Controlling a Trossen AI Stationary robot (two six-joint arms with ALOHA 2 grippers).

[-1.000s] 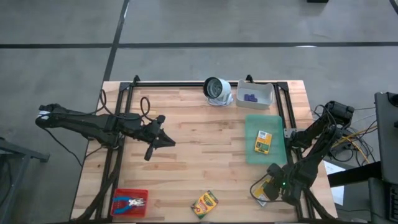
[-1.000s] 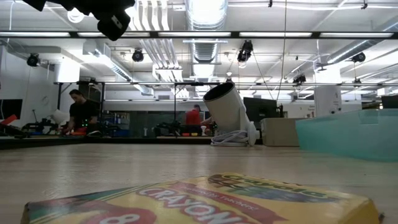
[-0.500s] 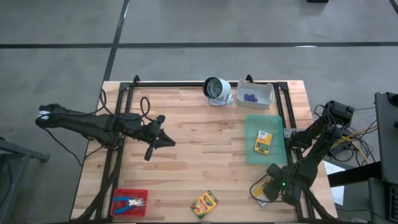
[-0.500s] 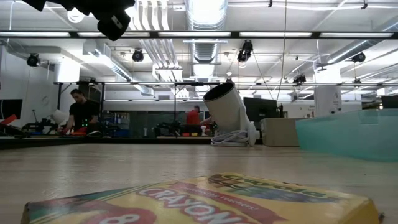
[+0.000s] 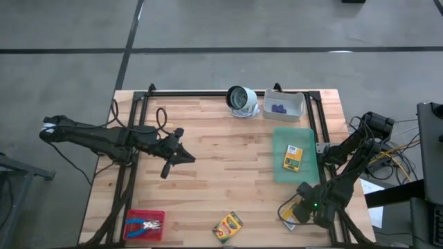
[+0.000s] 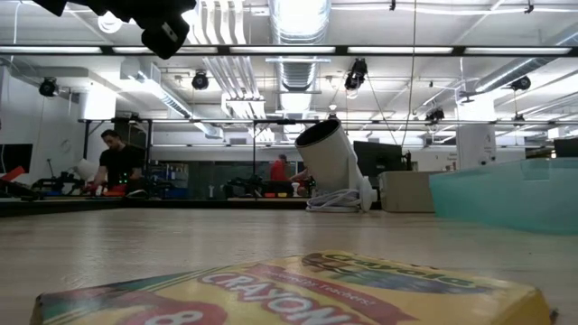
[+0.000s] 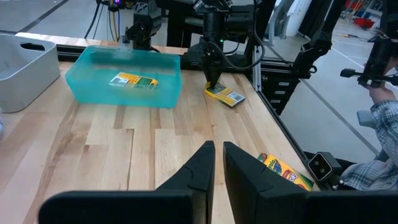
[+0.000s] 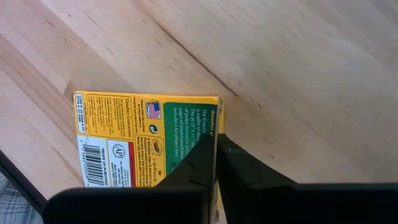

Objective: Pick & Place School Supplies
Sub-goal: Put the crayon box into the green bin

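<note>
A yellow-and-green crayon box (image 8: 143,137) lies flat near the table's near right corner (image 5: 293,213). My right gripper (image 8: 216,152) stands over it, pointing down, fingers shut at one short edge. A second crayon box (image 5: 293,158) lies inside the green tray (image 5: 280,173). A third crayon box (image 5: 228,226) lies flat by the near edge. Purple pieces (image 5: 278,108) sit in the white bin (image 5: 294,104). A blue-handled tool (image 5: 149,224) lies in the red tray (image 5: 135,216). My left gripper (image 5: 191,158) hovers shut and empty above the table's left half. My right gripper comes from above, its shut fingertips (image 8: 202,155) on the crayon box's short edge. The fingers hide the place of contact, so I cannot tell whether any of the box is pinched between them. The box lies flat on the table.
A white-grey round object (image 5: 242,100) stands at the far edge beside the white bin. Black frame rails run along the table's left, right and far sides. Bare wood lies across the table's middle. A person's hand (image 7: 379,118) shows beyond the near right corner.
</note>
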